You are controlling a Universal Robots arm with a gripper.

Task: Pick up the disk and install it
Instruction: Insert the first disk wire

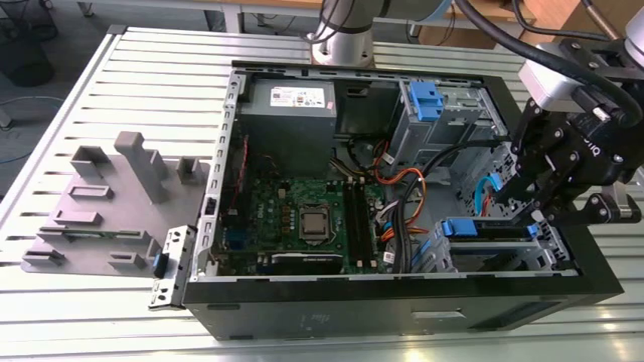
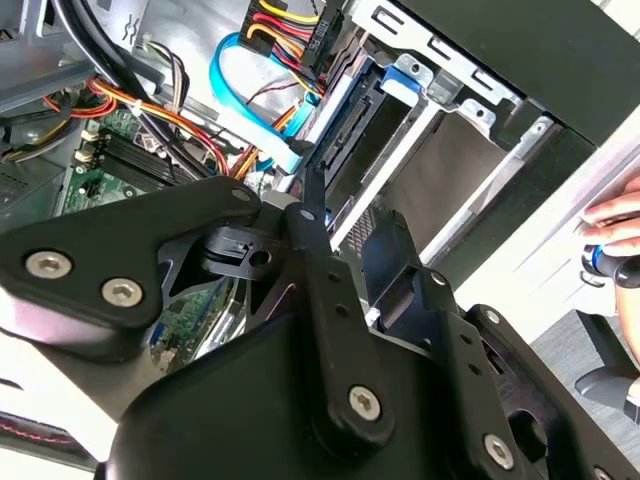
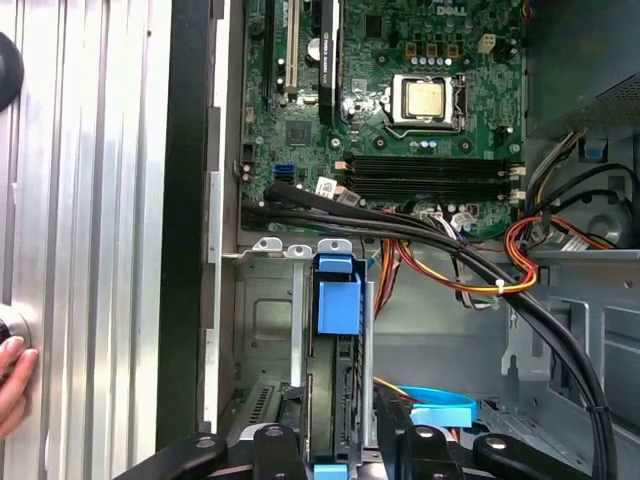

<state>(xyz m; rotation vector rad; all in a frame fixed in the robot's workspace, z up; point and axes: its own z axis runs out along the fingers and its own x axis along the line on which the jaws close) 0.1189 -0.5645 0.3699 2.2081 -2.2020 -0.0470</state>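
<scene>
Slatted bench [image 1: 151,75], open case [image 1: 403,290]. At its four o'clock in the exterior view, gripper [image 3: 338,442] clamps disk [image 3: 338,385] in bay [image 3: 262,320]. We judge it rigid, dense, shock-sensitive; hold flat faces.

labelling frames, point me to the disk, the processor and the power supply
the disk [image 3: 337,300], first wrist view, on its blue carrier tab
the processor [image 3: 425,97], first wrist view, middle of its metal lid
the power supply [image 1: 292,128], exterior view, on its grey face

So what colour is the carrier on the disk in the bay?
Blue; the carrier shows best in the first wrist view.
</scene>
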